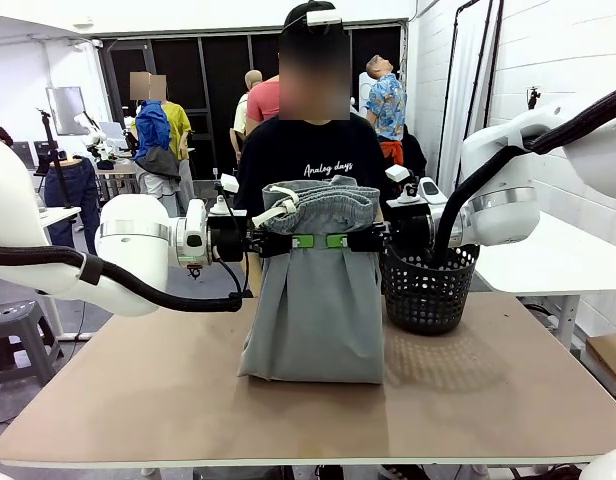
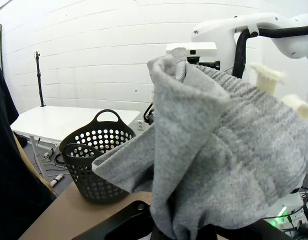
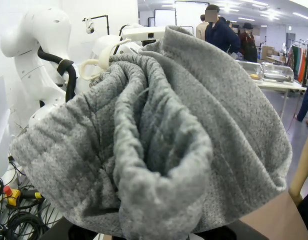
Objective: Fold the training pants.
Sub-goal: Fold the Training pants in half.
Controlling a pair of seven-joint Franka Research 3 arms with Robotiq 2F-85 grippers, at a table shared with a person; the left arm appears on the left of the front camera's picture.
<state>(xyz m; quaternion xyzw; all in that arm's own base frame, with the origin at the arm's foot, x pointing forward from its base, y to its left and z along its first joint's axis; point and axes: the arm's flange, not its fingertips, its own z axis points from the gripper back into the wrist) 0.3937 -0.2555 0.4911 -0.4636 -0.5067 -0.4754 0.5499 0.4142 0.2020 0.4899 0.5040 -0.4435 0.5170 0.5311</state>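
**Grey pants held up between two grippers, basket to the side**

The training pants (image 1: 315,300) hang over the middle of the table (image 1: 138,400), lifted by both arms at once. The left gripper (image 1: 288,241) comes in from the left and the right gripper (image 1: 350,241) from the right, meeting almost end to end, each clamped on the fabric just below the gathered waistband, green pads (image 1: 304,241) showing against the grey. The waistband flops forward over the grippers, a white drawstring (image 1: 271,213) dangling from it. Below, the doubled cloth drops straight and its lower edge rests on the tabletop.

From the left wrist, the pants (image 2: 229,150) bunch thickly over the fingers; from the right wrist, the waistband folds (image 3: 154,140) crowd the lens, so the fingers themselves are hard to make out there.

The black mesh basket (image 1: 429,287) stands on the table just right of the pants, partly behind the right arm. From the left wrist the basket (image 2: 96,160) looks empty, though its bottom is not fully visible.

A person (image 1: 308,150) in a black top stands behind the pants at the far side.
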